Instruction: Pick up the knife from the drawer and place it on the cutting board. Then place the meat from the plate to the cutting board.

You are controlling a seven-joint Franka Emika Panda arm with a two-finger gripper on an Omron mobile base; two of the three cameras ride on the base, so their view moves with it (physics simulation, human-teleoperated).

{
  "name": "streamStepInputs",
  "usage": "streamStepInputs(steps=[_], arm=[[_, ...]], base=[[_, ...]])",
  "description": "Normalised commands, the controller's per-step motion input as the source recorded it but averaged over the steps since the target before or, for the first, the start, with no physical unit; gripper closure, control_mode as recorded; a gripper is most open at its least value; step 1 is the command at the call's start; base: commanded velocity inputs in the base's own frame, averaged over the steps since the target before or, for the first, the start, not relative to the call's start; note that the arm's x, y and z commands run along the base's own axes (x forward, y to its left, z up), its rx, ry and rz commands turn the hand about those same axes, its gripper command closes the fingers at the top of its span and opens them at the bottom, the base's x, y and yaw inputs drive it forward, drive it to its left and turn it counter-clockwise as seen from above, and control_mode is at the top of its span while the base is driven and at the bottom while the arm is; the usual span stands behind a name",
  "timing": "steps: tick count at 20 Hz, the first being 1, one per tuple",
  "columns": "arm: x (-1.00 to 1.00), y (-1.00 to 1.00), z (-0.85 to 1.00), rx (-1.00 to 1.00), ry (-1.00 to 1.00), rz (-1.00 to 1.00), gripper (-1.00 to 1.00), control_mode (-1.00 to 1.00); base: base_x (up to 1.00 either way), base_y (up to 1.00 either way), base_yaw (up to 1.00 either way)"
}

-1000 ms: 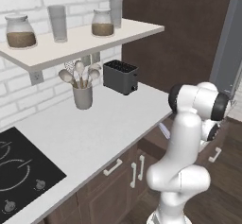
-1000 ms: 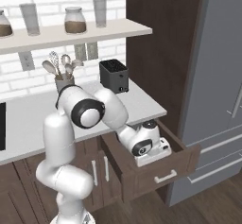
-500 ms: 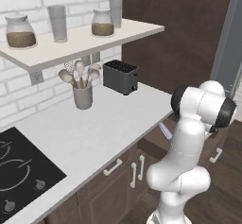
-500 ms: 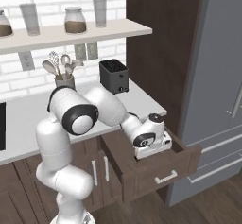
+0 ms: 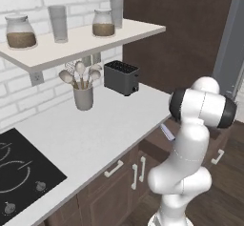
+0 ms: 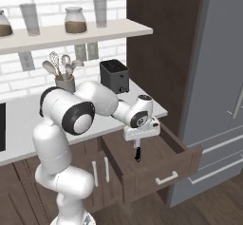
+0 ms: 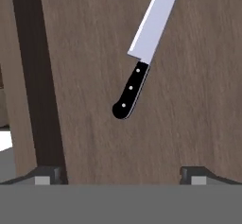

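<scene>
Hand view, knife [image 7: 142, 53] ahead of spread gripper [image 7: 120, 175]

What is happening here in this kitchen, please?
The white robot arm reaches over the open drawer below the counter. Its gripper is open and hangs above the knife, which lies flat on the drawer bottom, not yet touched. The hand view shows the black handle between the fingertips, further ahead.

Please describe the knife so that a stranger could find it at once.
Below the counter, beside the tall grey fridge, one drawer is pulled open. The knife lies flat on its floor: silver blade, black riveted handle, alone there.
</scene>
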Motion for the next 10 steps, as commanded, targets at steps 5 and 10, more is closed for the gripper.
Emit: streamStepInputs(steps=[5, 10], arm=[[0.22, 0.28, -0.35, 0.0, 0.03, -0.13, -1.0, -1.0], [0.09, 0.0, -0.22, 0.0, 0.0, -0.08, -1.0, -1.0]], base=[[0.0, 0.0, 0.0], [0.0, 0.0, 0.0]])
